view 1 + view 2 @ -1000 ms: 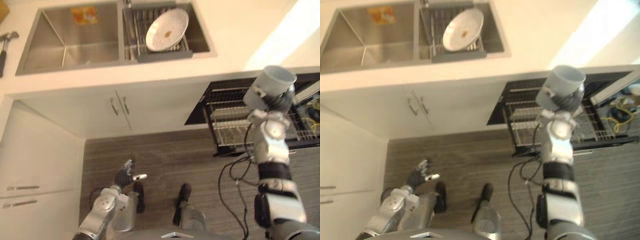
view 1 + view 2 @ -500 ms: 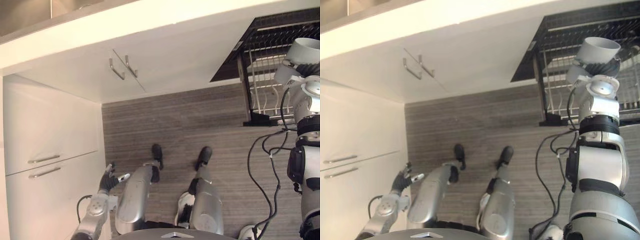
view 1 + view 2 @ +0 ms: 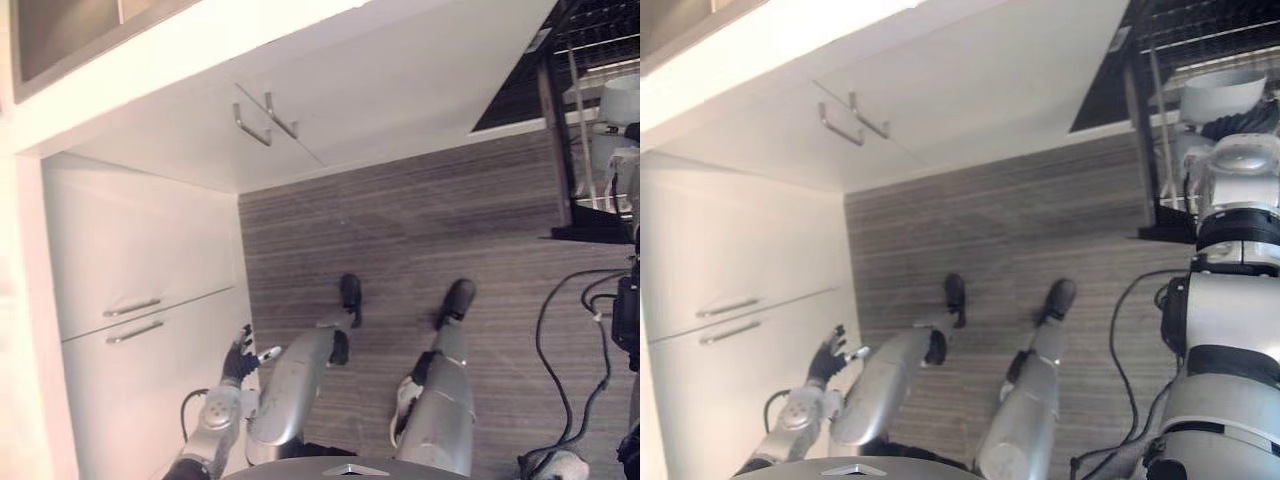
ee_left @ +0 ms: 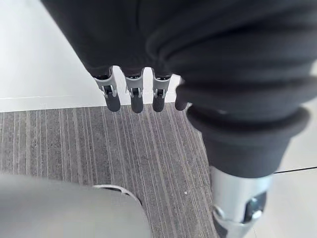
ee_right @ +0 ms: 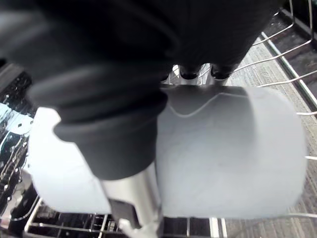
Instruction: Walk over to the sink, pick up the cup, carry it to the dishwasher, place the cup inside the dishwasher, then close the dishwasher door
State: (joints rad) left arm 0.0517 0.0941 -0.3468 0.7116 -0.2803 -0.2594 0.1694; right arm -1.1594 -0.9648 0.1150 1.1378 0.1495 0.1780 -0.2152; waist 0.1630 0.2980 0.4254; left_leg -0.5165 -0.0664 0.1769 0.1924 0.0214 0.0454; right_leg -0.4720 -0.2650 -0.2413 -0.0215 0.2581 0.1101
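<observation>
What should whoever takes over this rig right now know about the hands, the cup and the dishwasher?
Right hand: shut on the pale grey cylindrical cup, held at the wire rack of the open dark dishwasher.
Left hand: open, empty, low beside the white drawers.
Done: cup picked up and carried to the dishwasher.
Left: set the cup in the rack, release, close the dishwasher.

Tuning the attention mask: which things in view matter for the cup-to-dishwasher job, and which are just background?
Job:
cup, gripped by the right robot hand
dishwasher rack, pulled out

Background:
left robot hand, open and holding nothing
cabinet doors
drawers
floor
</observation>
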